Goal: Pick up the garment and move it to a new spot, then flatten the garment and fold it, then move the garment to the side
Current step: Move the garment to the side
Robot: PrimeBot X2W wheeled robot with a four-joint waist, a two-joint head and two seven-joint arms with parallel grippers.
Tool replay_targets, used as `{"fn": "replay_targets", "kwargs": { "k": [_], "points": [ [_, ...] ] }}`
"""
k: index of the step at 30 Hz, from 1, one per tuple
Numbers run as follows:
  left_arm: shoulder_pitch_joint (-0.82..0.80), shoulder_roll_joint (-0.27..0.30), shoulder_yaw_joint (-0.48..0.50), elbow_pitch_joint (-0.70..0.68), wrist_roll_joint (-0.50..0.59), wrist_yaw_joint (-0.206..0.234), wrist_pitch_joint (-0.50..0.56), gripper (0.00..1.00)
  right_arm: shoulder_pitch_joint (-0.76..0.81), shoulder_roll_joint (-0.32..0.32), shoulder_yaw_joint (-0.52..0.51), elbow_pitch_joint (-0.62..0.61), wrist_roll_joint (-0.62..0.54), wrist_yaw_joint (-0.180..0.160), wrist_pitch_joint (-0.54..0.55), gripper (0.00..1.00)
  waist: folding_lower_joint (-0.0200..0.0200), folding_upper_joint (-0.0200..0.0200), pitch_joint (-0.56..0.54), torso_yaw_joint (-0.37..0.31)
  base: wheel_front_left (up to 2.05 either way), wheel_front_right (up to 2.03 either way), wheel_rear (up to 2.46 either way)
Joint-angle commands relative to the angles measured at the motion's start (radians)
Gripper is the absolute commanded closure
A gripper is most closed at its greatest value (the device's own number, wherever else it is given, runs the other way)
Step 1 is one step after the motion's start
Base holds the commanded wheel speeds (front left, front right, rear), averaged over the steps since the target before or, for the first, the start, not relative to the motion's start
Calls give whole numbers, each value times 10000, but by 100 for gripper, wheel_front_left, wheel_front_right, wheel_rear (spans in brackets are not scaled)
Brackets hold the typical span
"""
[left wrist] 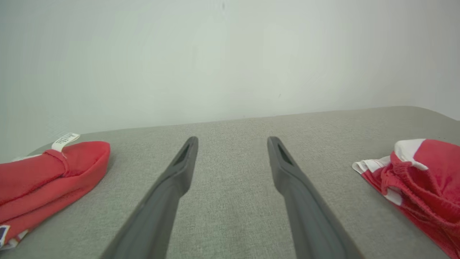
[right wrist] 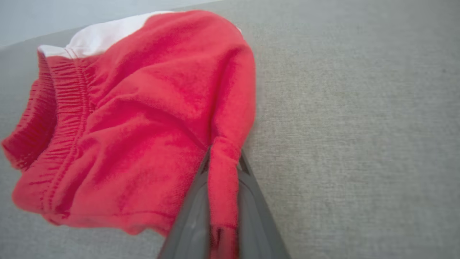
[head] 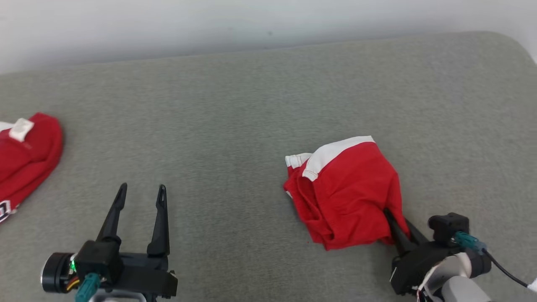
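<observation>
The garment is a crumpled pair of red shorts with white trim and an elastic waistband, lying right of centre on the grey cushion. My right gripper is shut on its near right edge; in the right wrist view a fold of the garment is pinched between the two dark fingers. The left wrist view catches the garment at its right edge. My left gripper stands open at the lower left, apart from it, fingers spread over bare cushion.
A second red garment with a white label lies at the cushion's far left edge, also the second red garment in the left wrist view. A pale wall runs behind the grey cushion, whose back right corner is rounded.
</observation>
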Motion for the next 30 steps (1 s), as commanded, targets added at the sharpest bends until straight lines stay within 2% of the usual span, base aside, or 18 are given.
{"fn": "replay_targets", "kwargs": {
  "k": [1,2,3,7,9,13,23,30],
  "points": [
    [-190,157,-4,-129,137,13,102,0,-88,-180,-90,-56,-131,-13,-34,100,-1,-1,435,-1053,0,0,0],
    [-190,157,-4,-129,137,13,102,0,-88,-180,-90,-56,-131,-13,-34,100,-1,-1,435,-1053,0,0,0],
    [-330,250,-41,-260,238,5,207,0,-279,-312,-188,-11,-154,-13,-93,100,-1,-1,598,-1450,0,0,0],
    [-674,491,-68,-508,449,-11,500,0,-954,-547,-304,261,-246,-13,-345,100,-1,-1,1012,-2185,0,0,0],
    [-1004,633,-149,-746,610,-62,753,0,-1765,-763,-202,785,-255,-13,-651,100,-1,-1,1363,-2626,0,0,0],
    [-1403,837,-274,-996,859,-155,1139,0,-2920,-1041,-138,1839,0,-13,-1110,100,-1,-1,1779,-3007,0,0,0],
    [-2307,988,-734,-1497,1366,-414,1808,0,-4945,-2269,-173,4417,79,-13,-1600,100,-1,-1,2579,-3224,0,0,0],
    [-2572,1016,-893,-1664,1542,-452,2046,0,-5836,-2479,-220,5220,-15,-13,-1607,100,-1,-1,2813,-3226,0,0,0]
  ]
}}
